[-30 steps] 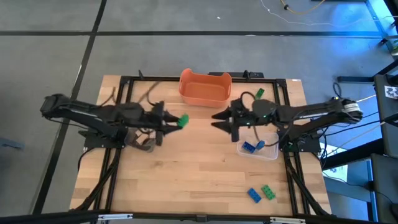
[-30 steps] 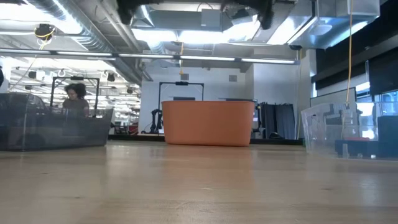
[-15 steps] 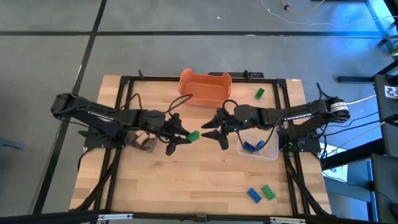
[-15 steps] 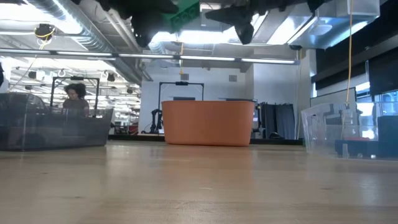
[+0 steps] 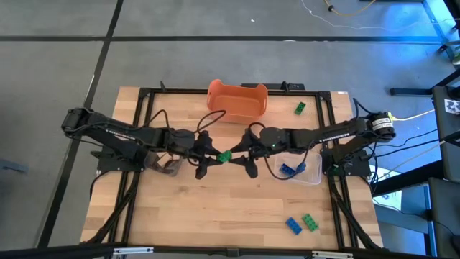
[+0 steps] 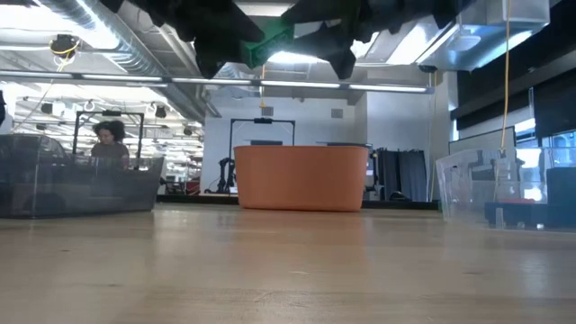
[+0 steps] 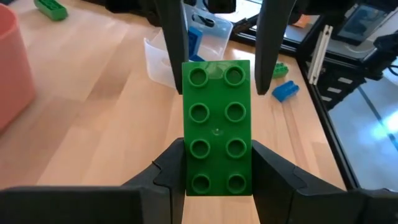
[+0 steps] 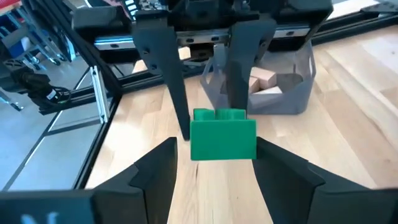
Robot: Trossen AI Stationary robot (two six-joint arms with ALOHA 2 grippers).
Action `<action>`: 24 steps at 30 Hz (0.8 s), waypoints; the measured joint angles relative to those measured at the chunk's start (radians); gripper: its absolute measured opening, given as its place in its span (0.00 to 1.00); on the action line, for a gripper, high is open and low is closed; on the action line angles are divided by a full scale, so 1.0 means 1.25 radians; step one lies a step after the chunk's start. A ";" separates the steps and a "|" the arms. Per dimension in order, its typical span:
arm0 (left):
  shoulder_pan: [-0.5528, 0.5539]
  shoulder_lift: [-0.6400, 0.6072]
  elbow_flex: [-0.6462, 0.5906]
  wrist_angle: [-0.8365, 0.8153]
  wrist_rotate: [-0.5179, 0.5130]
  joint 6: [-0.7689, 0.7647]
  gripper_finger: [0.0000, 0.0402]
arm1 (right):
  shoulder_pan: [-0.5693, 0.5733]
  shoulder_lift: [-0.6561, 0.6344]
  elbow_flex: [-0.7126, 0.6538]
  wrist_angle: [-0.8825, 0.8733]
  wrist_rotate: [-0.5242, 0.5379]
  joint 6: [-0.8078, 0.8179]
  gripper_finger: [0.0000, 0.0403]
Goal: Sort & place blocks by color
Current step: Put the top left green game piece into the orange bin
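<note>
Just in front of the orange tub point(image 5: 238, 101), my left gripper point(image 7: 217, 171) pinches a green eight-stud brick point(image 7: 217, 127) above the table; my right gripper point(image 8: 216, 163) brackets its far end, fingers spread, contact unclear. Blue bricks point(image 5: 291, 169) lie in the clear bin point(image 5: 314, 178); tan ones point(image 8: 264, 81) fill the grey bin point(image 8: 297, 74).

We recorded a bright green studded block point(image 7: 217, 127) between the black fingers of the left gripper point(image 7: 217, 177). The right gripper point(image 8: 214, 165) was likewise black. At the far edge stood an orange tub point(image 5: 237, 101). The table point(image 5: 215, 208) was pale, light-grained wood. A clear container point(image 5: 310, 171) at right held blue blocks point(image 5: 291, 170). Near right lay one blue block point(image 5: 293, 225) and one green block point(image 5: 310, 221). Far right lay another green block point(image 5: 299, 108). A grey translucent bin point(image 8: 292, 93) held pale tan blocks point(image 8: 264, 79).
</note>
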 joint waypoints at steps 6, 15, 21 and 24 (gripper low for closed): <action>0.005 0.000 0.000 -0.002 0.001 0.000 0.31 | 0.010 0.022 0.000 0.028 0.017 0.000 0.51; 0.006 0.000 0.000 -0.003 0.016 0.000 0.31 | 0.011 0.032 0.000 0.069 0.021 0.024 0.51; 0.006 0.000 0.000 -0.003 0.015 0.000 0.31 | 0.011 0.032 0.000 0.070 0.021 0.022 0.50; 0.006 0.000 0.000 -0.003 0.018 0.000 0.31 | 0.011 0.032 0.000 0.072 0.021 0.023 0.45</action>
